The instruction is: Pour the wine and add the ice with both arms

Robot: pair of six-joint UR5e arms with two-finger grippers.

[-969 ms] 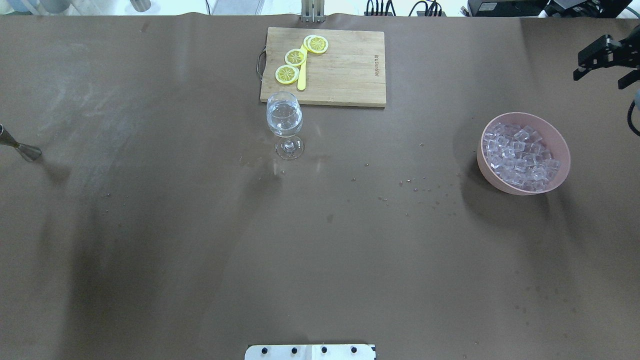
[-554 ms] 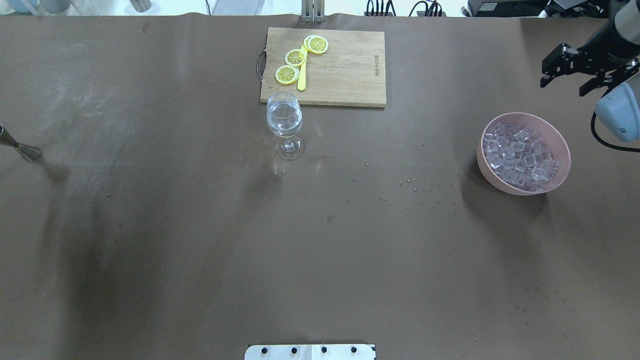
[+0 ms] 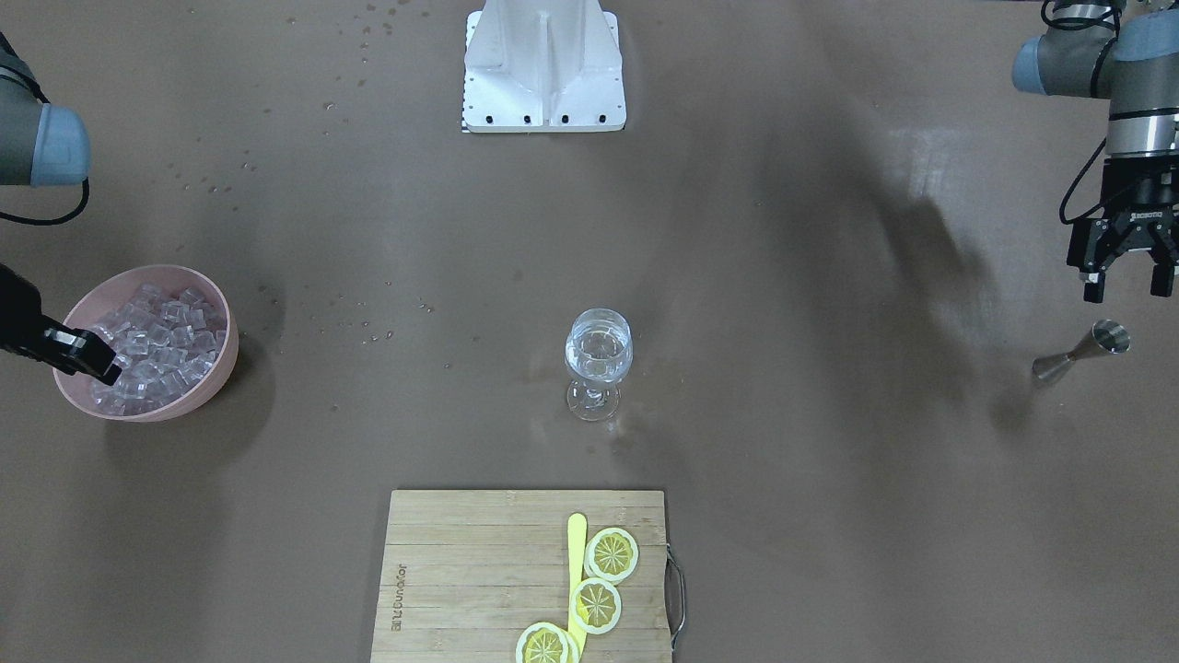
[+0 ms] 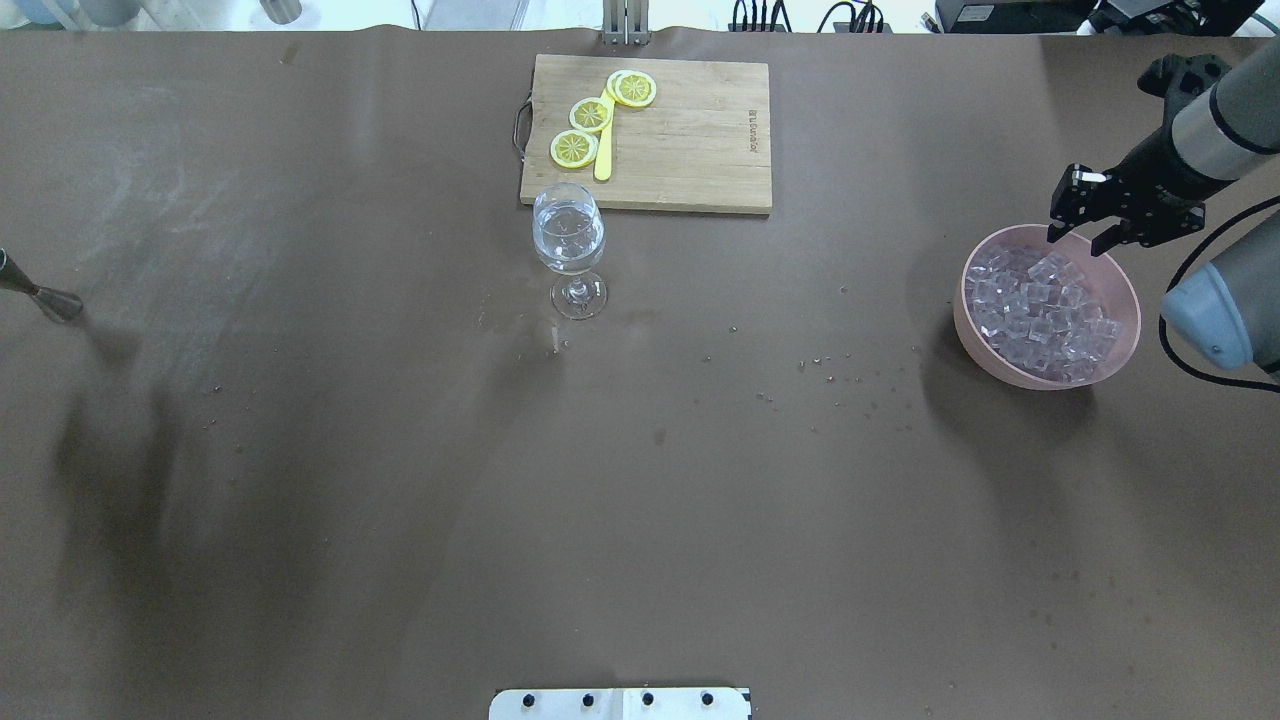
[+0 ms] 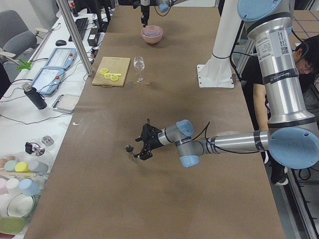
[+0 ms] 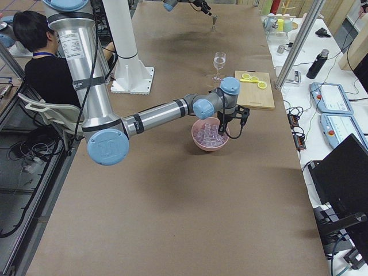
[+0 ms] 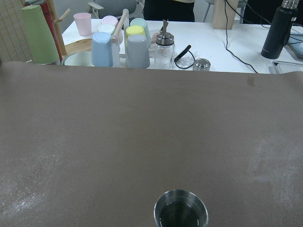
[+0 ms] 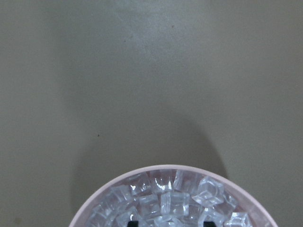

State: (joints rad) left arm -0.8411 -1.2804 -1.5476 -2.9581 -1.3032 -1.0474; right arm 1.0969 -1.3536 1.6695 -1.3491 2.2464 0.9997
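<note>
A stemmed wine glass (image 4: pixel 570 240) stands mid-table with clear wine (image 3: pixel 599 357) in its bowl. A pink bowl (image 4: pixel 1128 290) at the right holds many glassy ice cubes (image 4: pixel 1040 310). My right gripper (image 4: pixel 1078 240) is open and empty, just over the bowl's far rim; the right wrist view shows the ice (image 8: pixel 170 201) below it. My left gripper (image 3: pixel 1127 293) is open and empty, above and just robot-side of a steel jigger (image 3: pixel 1082 354), which also shows in the left wrist view (image 7: pixel 181 220). The left gripper is out of the overhead view.
A wooden cutting board (image 4: pixel 690 150) with lemon slices (image 4: pixel 590 115) and a yellow knife lies right behind the glass. The white base block (image 3: pixel 543 64) sits at the robot's edge. Cups and bottles (image 7: pixel 120 45) stand beyond the table's far edge, at the left.
My right gripper has moved in from the right edge, leftward and down, to just over the ice bowl's far rim. The glass, bowl and jigger have not moved.
</note>
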